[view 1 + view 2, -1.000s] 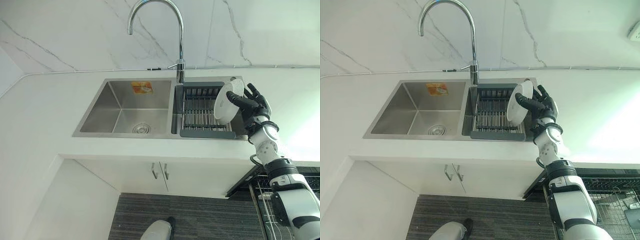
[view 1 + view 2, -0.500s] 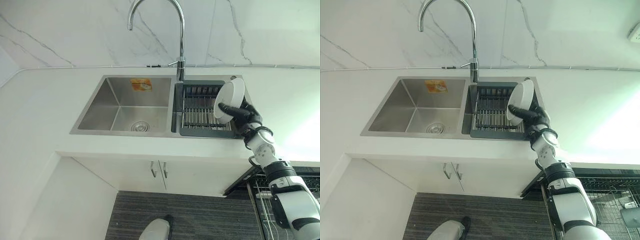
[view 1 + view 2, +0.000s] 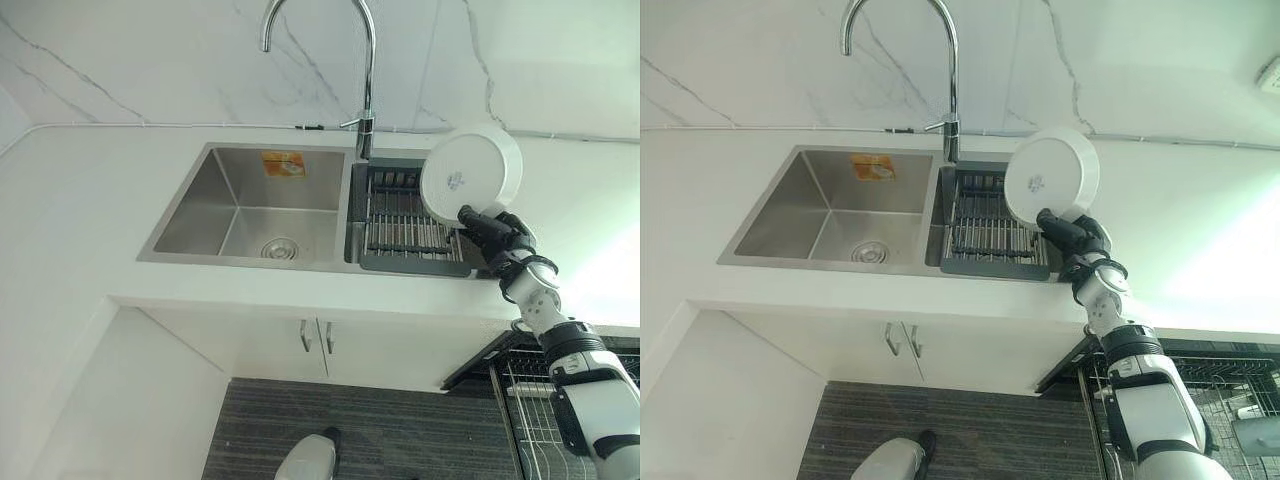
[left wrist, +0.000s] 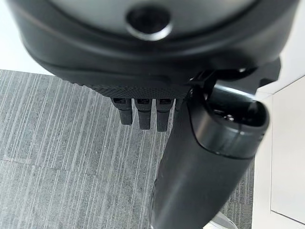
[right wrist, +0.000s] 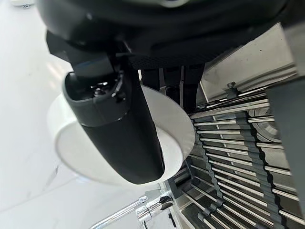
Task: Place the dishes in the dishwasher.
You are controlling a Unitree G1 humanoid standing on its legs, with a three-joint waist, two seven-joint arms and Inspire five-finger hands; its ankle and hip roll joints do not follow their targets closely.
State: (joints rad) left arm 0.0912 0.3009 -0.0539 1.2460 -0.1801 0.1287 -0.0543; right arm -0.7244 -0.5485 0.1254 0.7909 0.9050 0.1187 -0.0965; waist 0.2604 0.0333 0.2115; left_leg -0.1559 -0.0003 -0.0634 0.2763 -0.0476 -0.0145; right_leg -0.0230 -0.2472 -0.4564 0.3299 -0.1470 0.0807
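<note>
Gripping a white plate (image 3: 470,173) by its lower edge, the right hand (image 3: 490,232) holds it up on edge above the right end of the dark drying rack (image 3: 405,222), its underside turned toward the head camera. In the right wrist view the thumb (image 5: 116,131) lies across the plate's face while the fingers (image 5: 174,83) curl behind its rim, so the plate is pinched between them, clear of the rack's bars. The rack sits in the right-hand part of the steel sink (image 3: 240,205), whose left basin has a round drain and a small orange sticker (image 3: 283,164) on its back wall. A tall curved tap (image 3: 355,70) stands behind the divide between basin and rack. The white worktop (image 3: 80,210) runs around the sink, backed by a marbled wall. Below the worktop at the right, the wire basket of the dishwasher (image 3: 1230,400) shows. The left hand (image 4: 143,112) hangs over grey striped floor (image 4: 57,143), its fingers straight and holding nothing.
</note>
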